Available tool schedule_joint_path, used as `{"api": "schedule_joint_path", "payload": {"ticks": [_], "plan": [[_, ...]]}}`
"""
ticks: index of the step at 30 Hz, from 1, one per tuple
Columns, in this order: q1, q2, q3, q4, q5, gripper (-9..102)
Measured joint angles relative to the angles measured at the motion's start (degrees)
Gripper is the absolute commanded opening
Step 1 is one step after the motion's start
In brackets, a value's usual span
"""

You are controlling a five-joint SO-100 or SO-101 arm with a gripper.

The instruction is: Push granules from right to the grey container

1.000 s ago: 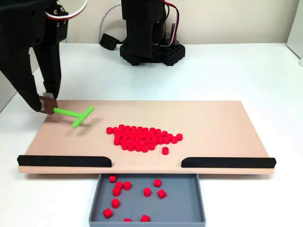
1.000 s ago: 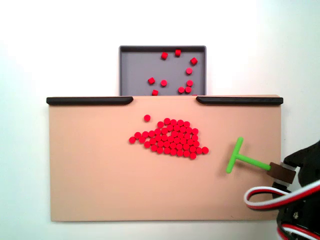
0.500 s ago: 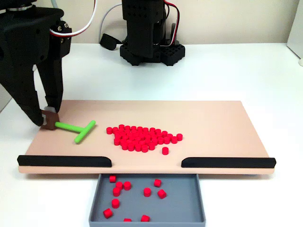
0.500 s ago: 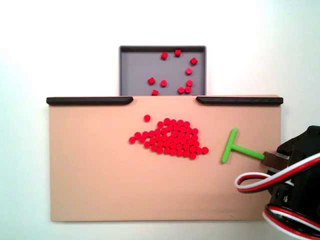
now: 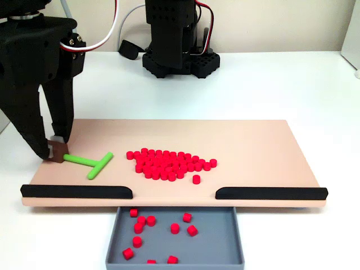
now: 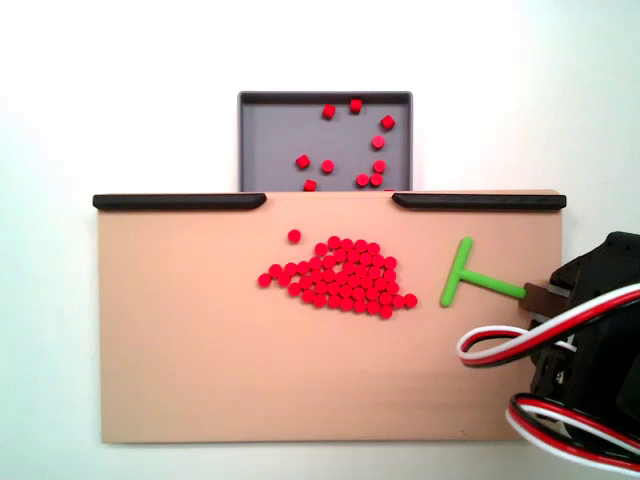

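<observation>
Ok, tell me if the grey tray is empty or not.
Not empty: several red pellets lie scattered in the grey tray; most remain piled on the board.

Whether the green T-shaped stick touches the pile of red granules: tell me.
Apart. In a fixed view, bare tan board separates the green T-shaped stick from the pile of red granules.

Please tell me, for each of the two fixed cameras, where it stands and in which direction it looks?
A fixed view: raised in front of the grey container, looking down at a slant towards the arm's base; the gripper holds the green stick at left.
A fixed view: straight above, looking down on the tan board, container at top; gripper and cables at lower right.
Both share the granules.
</observation>
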Motion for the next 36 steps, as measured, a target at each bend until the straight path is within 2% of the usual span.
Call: {"api": "schedule_joint_path", "payload": {"ticks": [36], "plan": [[-3.78,0.00,0.00,0.35,0.00,0]]}}
